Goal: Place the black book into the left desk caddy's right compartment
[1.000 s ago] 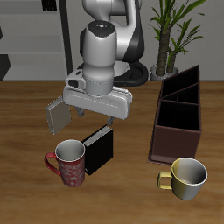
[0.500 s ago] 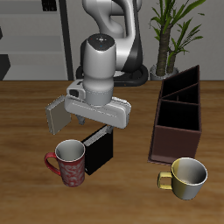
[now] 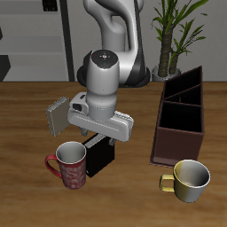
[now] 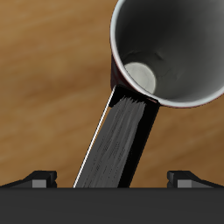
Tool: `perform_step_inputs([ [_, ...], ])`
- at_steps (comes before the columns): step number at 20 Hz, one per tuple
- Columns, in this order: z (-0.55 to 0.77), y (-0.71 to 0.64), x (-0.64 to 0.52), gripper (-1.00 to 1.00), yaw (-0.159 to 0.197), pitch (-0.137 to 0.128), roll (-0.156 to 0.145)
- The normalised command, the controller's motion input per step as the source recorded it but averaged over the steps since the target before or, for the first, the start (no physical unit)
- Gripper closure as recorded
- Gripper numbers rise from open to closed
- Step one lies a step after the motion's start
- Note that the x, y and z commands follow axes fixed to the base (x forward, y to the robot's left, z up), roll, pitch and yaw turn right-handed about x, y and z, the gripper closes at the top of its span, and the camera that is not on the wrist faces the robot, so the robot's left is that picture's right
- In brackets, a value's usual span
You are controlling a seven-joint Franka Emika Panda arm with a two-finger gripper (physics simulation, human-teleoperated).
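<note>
The black book (image 3: 103, 159) stands upright on the table beside a red mug (image 3: 69, 165). In the wrist view I look down on its top edge (image 4: 118, 144), with the mug's open mouth (image 4: 171, 48) touching or nearly touching it. My gripper (image 3: 99, 140) hangs low right over the book, open. Its fingertips (image 4: 39, 179) sit wide apart on either side of the book, with the gripper (image 4: 114, 180) centred over it and not touching it. The left desk caddy (image 3: 180, 117), a long dark maroon box with dividers, stands apart towards the table's other side.
A small grey book (image 3: 58, 113) stands behind the red mug, close to my hand. A yellow mug (image 3: 190, 180) sits in front of the caddy near the table's front edge. A potted plant (image 3: 173, 35) stands behind the caddy.
My hand has come down and a little towards the front, from above the black book to right over its top edge. The book and mugs have not moved.
</note>
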Motion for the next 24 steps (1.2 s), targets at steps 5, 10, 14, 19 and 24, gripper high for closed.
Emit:
perform_step_inputs([
  [5, -0.17, -0.01, 0.02, 1.00, -0.006, 0.026, 0.030],
  [10, -0.03, 0.03, -0.04, 1.00, -0.007, 0.008, 0.013],
  [14, 0.10, 0.00, -0.02, 1.00, -0.002, -0.024, 0.006],
  [19, 0.14, 0.06, -0.06, 1.00, 0.009, -0.023, 0.013],
  [24, 0.30, 0.17, -0.20, 1.00, 0.012, -0.038, 0.037],
])
